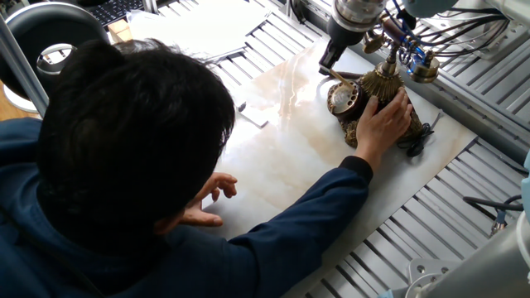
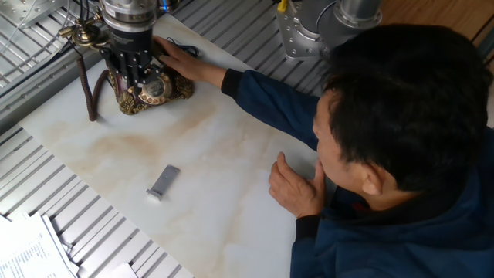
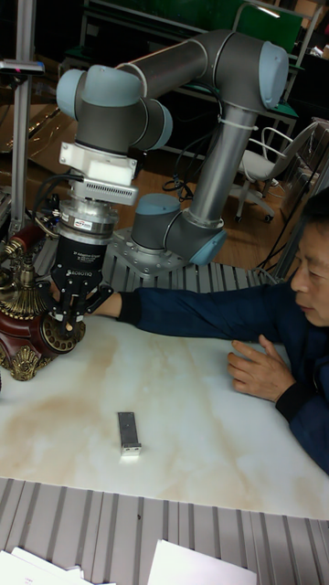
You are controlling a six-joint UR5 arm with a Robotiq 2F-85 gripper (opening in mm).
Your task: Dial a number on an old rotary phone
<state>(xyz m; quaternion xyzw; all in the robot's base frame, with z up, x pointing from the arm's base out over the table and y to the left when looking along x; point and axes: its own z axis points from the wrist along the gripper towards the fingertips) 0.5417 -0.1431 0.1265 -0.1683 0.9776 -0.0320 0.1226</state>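
The old rotary phone (image 1: 377,95) (image 2: 139,96) (image 3: 27,329) stands at the far end of the marble board, its coppery dial (image 1: 341,98) (image 2: 155,88) (image 3: 61,335) facing the person. My gripper (image 1: 330,66) (image 2: 139,76) (image 3: 69,317) points down with its fingers drawn together. The tips hold a thin stick that reaches down to the dial. Contact with a finger hole is hidden. A person's hand (image 1: 389,116) (image 2: 181,60) holds the phone's base from behind. The brass-ended handset (image 1: 422,68) (image 2: 77,35) rests on the cradle.
A small grey block (image 1: 252,116) (image 2: 164,181) (image 3: 128,432) lies mid-board. The person's other hand (image 1: 211,194) (image 2: 297,189) (image 3: 265,366) rests on the board (image 2: 116,147). The dark cord (image 2: 89,89) hangs beside the phone. A large black round device (image 1: 50,37) stands at the far left.
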